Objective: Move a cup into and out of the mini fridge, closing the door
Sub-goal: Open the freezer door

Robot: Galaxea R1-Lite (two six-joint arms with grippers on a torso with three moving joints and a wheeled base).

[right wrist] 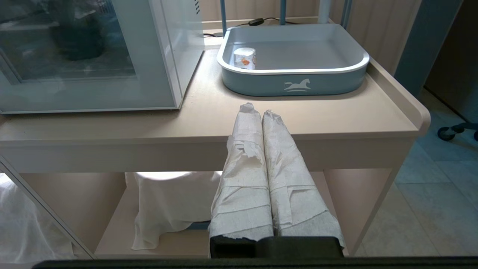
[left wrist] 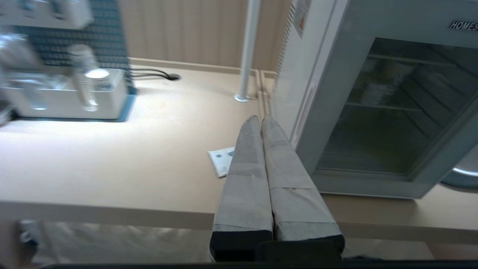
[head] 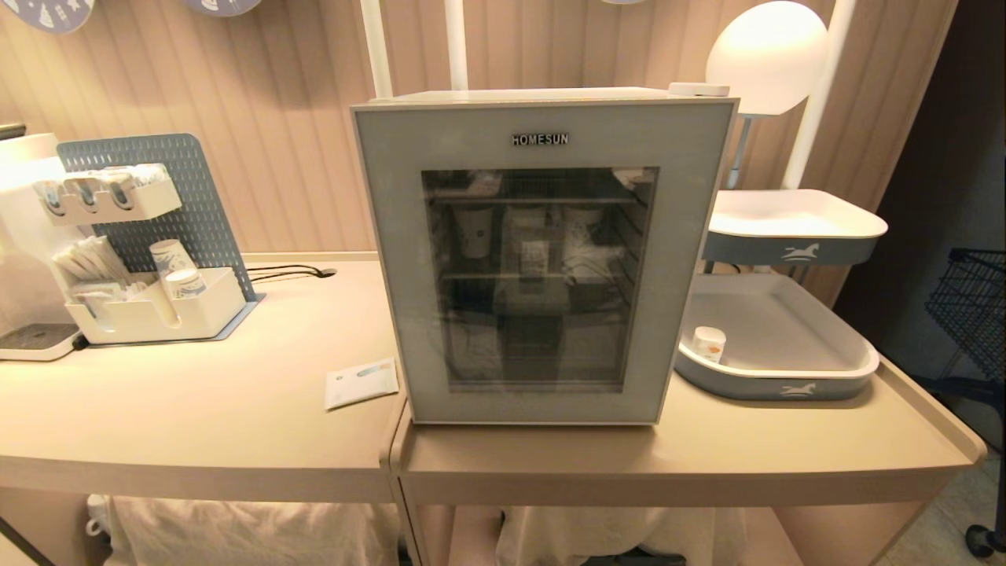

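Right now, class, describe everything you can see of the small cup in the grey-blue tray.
The cup is small, squat and white, plastic by its look, with orange marks on its side and a lidded top. It stands upright in the near corner of the grey-blue tray closest to the mini fridge, resting on the tray's floor beside its rim. Nothing else touches it; neither gripper is near.

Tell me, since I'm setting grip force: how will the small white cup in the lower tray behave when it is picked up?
The cup looks like thin plastic, so it is probably light and may dent under a hard squeeze. It is squat and stands upright in the tray's corner, so tipping seems unlikely. Its smooth wall could slip.
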